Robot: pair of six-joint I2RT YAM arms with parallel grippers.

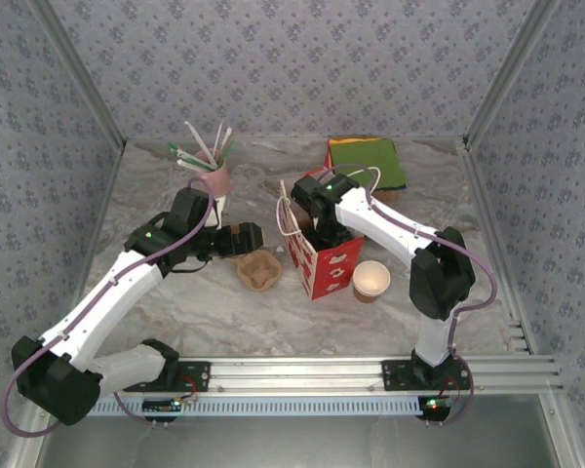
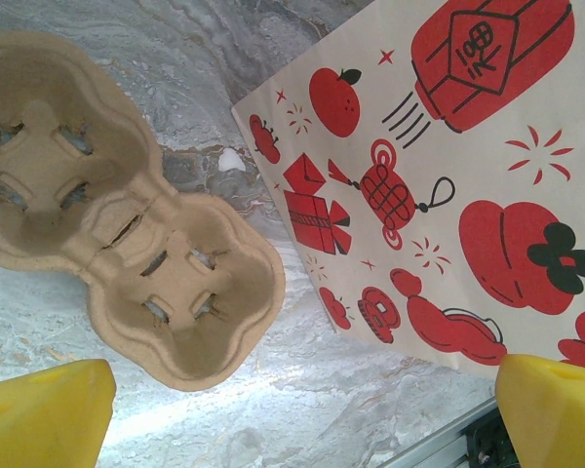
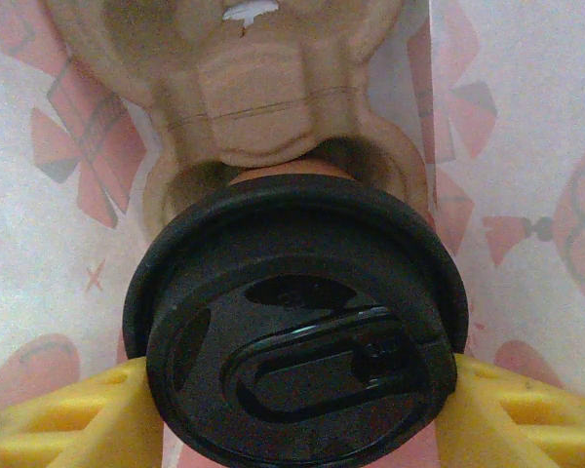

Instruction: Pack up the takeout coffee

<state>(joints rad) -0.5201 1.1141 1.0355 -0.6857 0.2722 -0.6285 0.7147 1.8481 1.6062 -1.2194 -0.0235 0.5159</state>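
White arms (image 1: 107, 292), black joints (image 1: 439, 278), yellow fingers (image 2: 39, 414)

Free along the table's (image 1: 175, 312) front edge between the arm bases, and in the back-left corner. Blocked mid-table by the red-printed paper bag (image 1: 327, 268), with a pulp cup carrier (image 1: 258, 270) just beside its left and a lidless paper cup (image 1: 370, 281) just beside its right. Plugged at the bag mouth by the right gripper (image 3: 292, 414) clamped around the takeout coffee (image 3: 302, 331). Crowded along the back edge by a cup of straws (image 1: 213, 177) and a napkin stack (image 1: 368, 161).
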